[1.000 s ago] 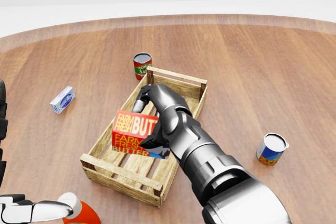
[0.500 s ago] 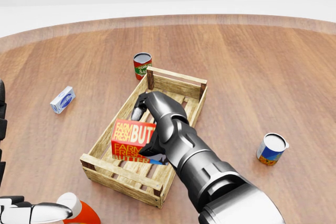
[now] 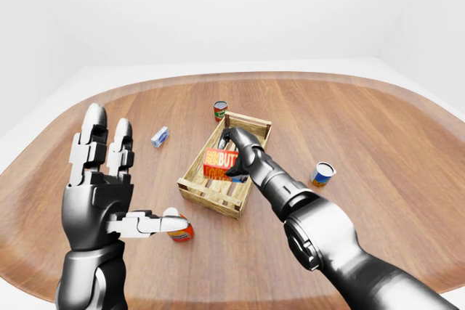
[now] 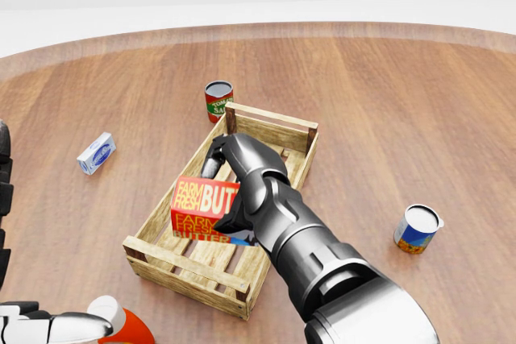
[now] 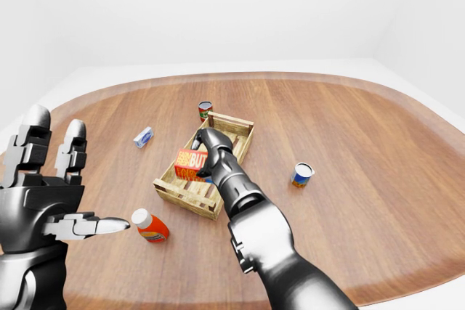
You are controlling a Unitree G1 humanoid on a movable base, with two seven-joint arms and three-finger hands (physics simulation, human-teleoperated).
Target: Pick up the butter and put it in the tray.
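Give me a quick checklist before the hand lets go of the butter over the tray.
1. Right hand gripping butter box: ok.
2. Butter inside the tray walls: not yet, it is held above the tray.
3. Butter resting on tray floor: not yet, it is still held up.
4. Tomato can apart from tray: ok.
5. Left hand open and away from tray: ok.
6. Orange bottle outside tray: ok.
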